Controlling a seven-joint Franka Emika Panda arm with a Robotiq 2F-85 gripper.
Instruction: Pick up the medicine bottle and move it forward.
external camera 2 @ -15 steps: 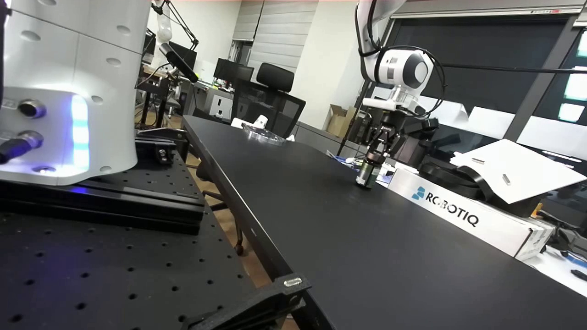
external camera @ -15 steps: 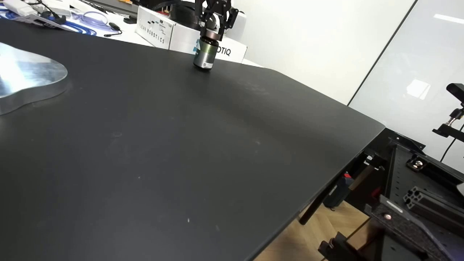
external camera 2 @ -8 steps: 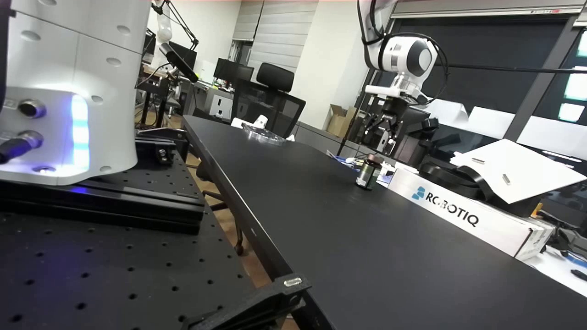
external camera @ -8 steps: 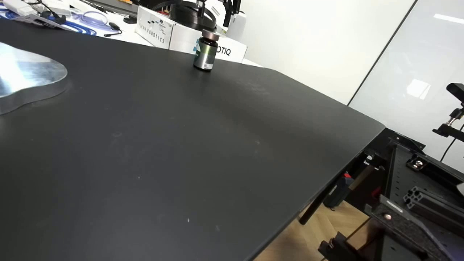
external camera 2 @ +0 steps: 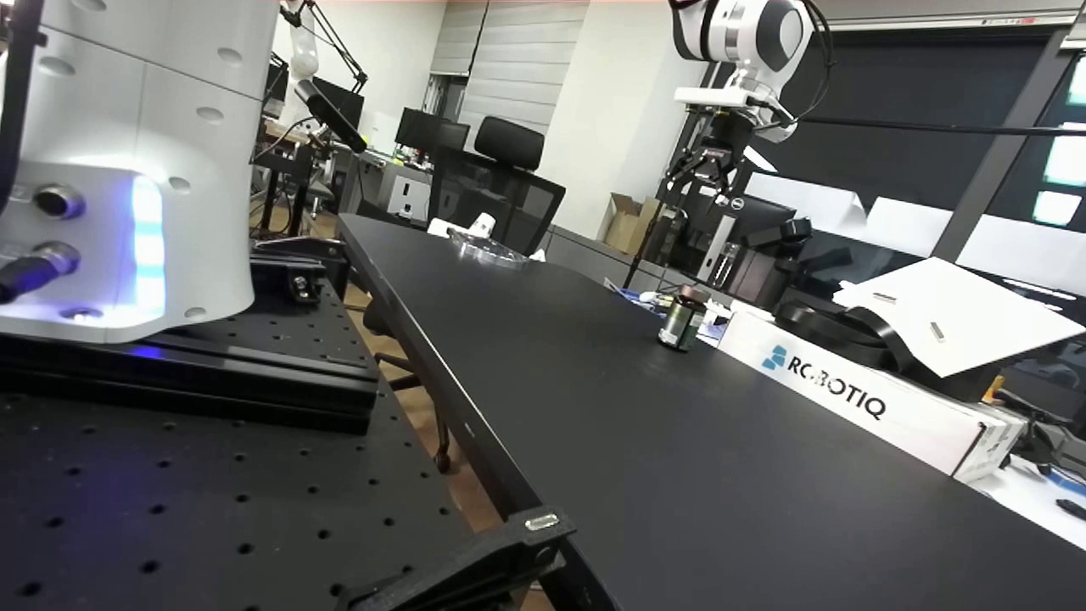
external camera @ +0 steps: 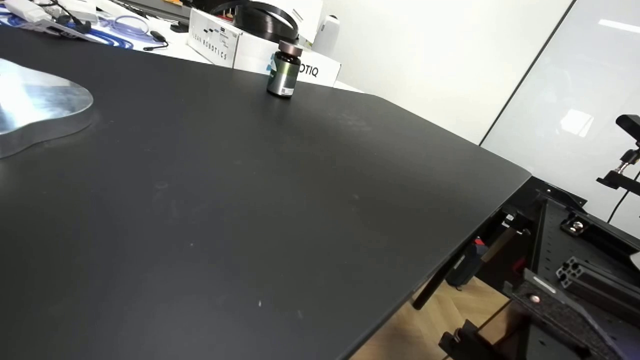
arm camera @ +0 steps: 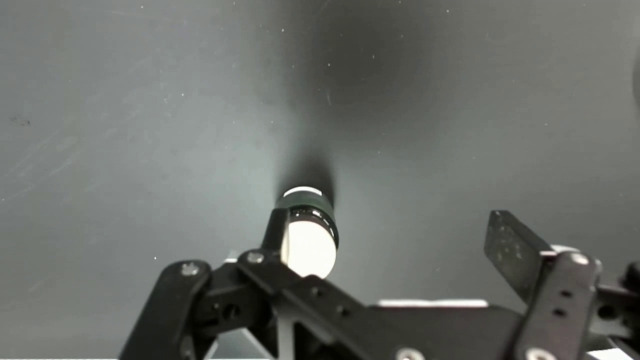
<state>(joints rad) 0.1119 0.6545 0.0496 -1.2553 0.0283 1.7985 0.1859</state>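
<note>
The medicine bottle (external camera: pixel 284 71) stood up straight on its bottom, so it needed no holding. It was on the tabletop (external camera 2: pixel 611 407) near the edge by the white box (external camera 2: pixel 840 384), well away from the robot's base (external camera 2: pixel 127 153), so I think the moving forward was done. The hand (arm camera: pixel 390 225) hung high above, spread wide, with nothing between its fingers (arm camera: pixel 512 255). Maybe it was that wide so it would not knock the bottle over. The cap (external camera: pixel 290 48) was on, so I could not see what was inside. A brown box (external camera 2: pixel 626 226) had its flaps up, but its inside was hidden too. I could not tell what the white box held.
</note>
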